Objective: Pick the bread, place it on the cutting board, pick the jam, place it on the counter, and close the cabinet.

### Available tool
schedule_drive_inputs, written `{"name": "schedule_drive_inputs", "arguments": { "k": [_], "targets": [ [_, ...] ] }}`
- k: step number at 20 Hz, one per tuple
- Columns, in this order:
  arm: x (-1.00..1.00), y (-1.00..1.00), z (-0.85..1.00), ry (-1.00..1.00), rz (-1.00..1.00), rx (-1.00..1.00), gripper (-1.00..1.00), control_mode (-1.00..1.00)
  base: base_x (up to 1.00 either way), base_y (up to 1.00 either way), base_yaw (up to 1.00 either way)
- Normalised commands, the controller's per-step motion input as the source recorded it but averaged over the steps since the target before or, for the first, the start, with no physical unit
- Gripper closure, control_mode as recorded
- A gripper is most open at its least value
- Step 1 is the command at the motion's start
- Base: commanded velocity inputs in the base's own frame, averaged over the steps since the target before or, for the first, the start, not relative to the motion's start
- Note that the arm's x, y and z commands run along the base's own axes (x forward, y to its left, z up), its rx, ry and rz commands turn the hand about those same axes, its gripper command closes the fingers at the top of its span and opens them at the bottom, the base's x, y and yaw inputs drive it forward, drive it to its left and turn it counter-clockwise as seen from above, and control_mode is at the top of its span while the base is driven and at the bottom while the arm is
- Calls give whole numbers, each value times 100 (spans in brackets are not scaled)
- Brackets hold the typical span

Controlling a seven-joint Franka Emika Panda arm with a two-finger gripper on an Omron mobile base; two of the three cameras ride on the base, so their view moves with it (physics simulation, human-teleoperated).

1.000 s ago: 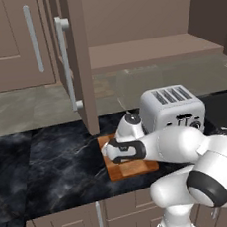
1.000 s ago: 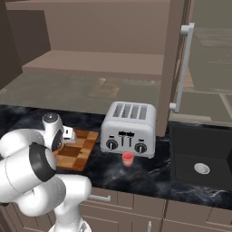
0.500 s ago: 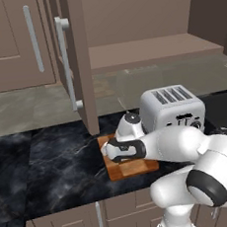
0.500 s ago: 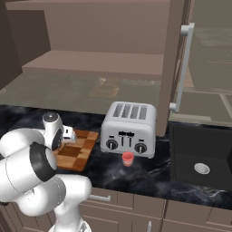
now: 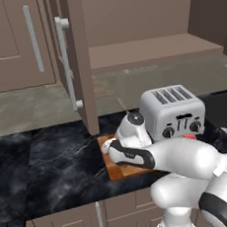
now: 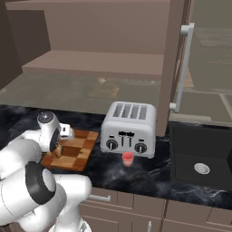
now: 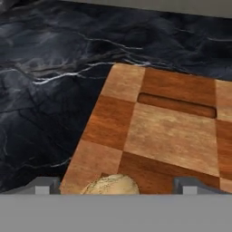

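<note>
In the hand view the bread (image 7: pixel 111 185), a golden-brown bun, lies on the near end of the checkered cutting board (image 7: pixel 172 131). My gripper (image 7: pixel 118 185) is open, with one fingertip well clear of the bun on each side. From the right base view the gripper (image 6: pixel 59 149) hangs low over the left part of the cutting board (image 6: pixel 79 147). The jam (image 6: pixel 128 158), a small pinkish-red jar, stands on the black marble counter (image 6: pixel 149 176) in front of the toaster. The cabinet (image 5: pixel 77 59) door stands open, its edge over the board's back.
A silver toaster (image 6: pixel 129 129) stands right of the board, close to my arm. A dark sink (image 6: pixel 201 156) lies at the far right. The open door's bar handle (image 5: pixel 67 66) juts out on the left. Bare counter (image 5: pixel 51 161) stretches left of the board.
The jaws have spread wide and let go of the bread, which now rests on the cutting board. The arm has moved, its elbow now lower.
</note>
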Motion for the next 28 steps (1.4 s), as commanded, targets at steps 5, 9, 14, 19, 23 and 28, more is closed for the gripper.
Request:
{"name": "schedule_drive_inputs", "arguments": {
  "k": [5,9,14,19,23,28],
  "targets": [
    [-18,0,42,-20,0,0,-100,-100,0,0,0],
    [-16,0,48,-21,0,0,-100,-100,0,0,0],
    [-7,0,45,-20,0,0,-100,-100,0,0,0],
    [-12,0,39,-19,0,0,-100,-100,0,0,0],
    [-18,0,39,-19,0,0,-100,-100,0,0,0],
    [-19,0,34,-16,0,0,-100,-100,0,0,0]
  ]
}}
